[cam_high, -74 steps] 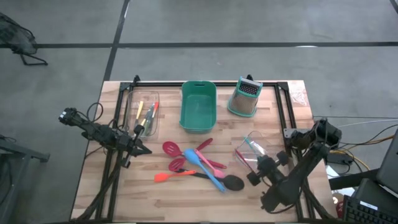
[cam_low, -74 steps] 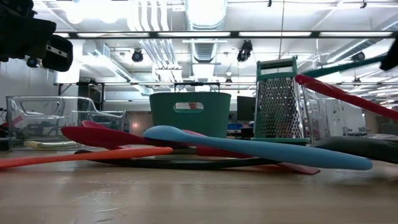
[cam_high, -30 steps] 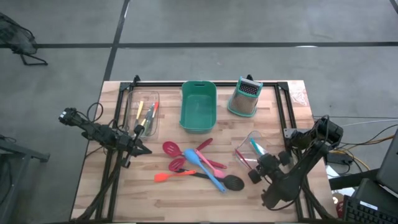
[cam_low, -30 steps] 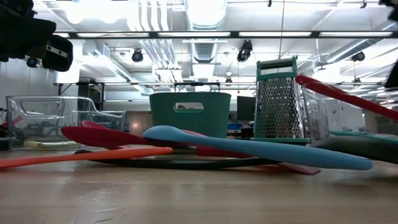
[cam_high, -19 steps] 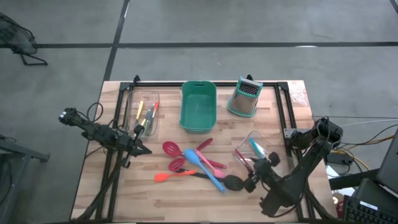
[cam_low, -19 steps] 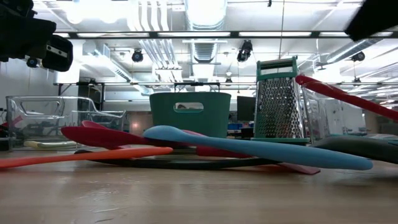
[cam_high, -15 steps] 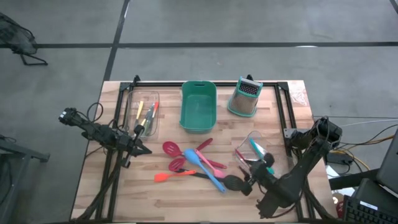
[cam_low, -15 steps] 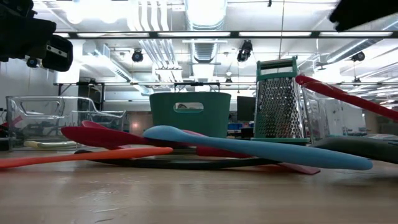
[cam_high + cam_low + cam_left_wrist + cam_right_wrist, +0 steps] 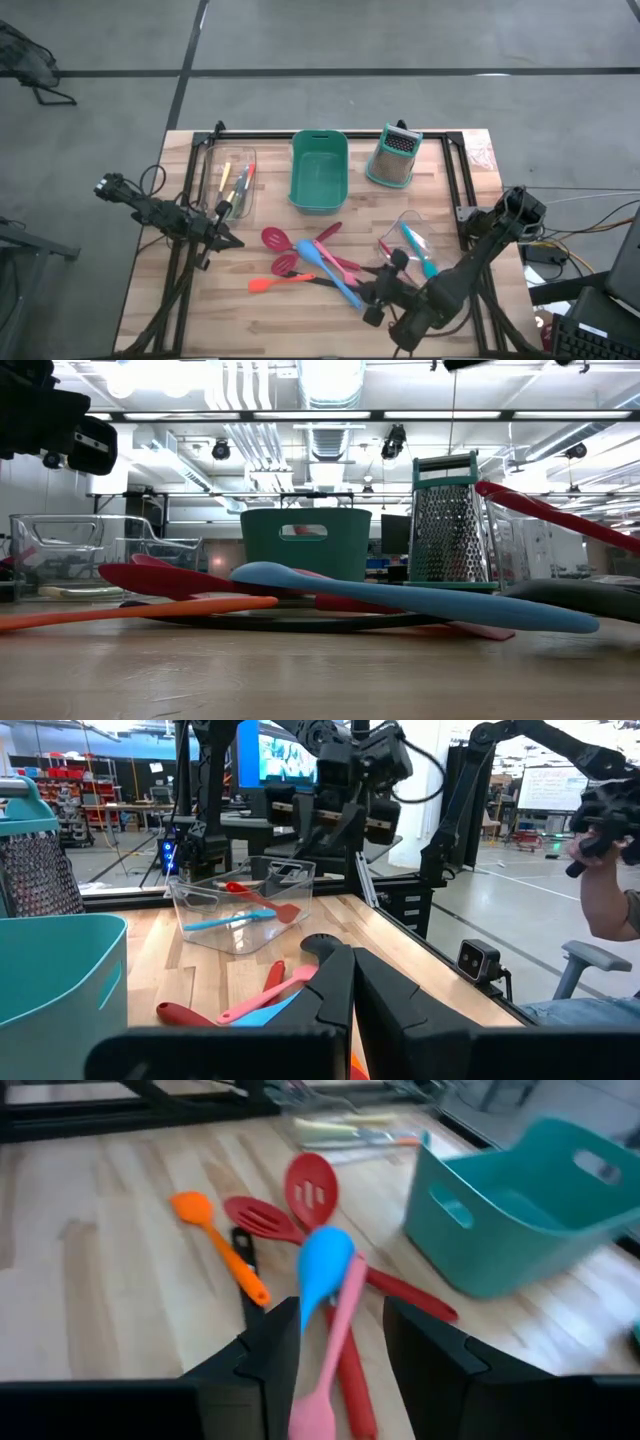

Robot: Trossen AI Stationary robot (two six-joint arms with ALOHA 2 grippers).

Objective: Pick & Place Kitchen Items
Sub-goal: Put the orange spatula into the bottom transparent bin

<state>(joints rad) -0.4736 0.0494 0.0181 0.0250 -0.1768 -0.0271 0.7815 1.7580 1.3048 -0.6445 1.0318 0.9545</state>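
Note:
The kitchen items lie in a crossed pile (image 9: 315,265) mid-table: a blue spoon (image 9: 325,1265), a pink spatula (image 9: 330,1370), red slotted spatulas (image 9: 310,1190), an orange spoon (image 9: 215,1245) and a black spoon's handle (image 9: 243,1245). My right gripper (image 9: 378,292) hovers open over the pile's right end, above the black spoon's head, its fingers (image 9: 275,1355) on either side of the pink spatula without touching it. My left gripper (image 9: 232,240) waits shut at the left. A teal utensil (image 9: 230,920) and a red spatula (image 9: 265,898) lie in a clear box (image 9: 405,240).
A teal bin (image 9: 319,170) and a box grater (image 9: 393,157) stand at the far edge. A second clear box (image 9: 230,185) at the far left holds yellow and orange tools. Bare wood lies along the near edge. A person's arm (image 9: 610,870) shows beyond the table.
My right gripper has gone from beside the right clear box toward the table's left edge and a little up. It has tipped and rolled, and now stands over the pile's right end. The teal utensil, held by my right gripper before, now lies in the right clear box; the pile has kept still.

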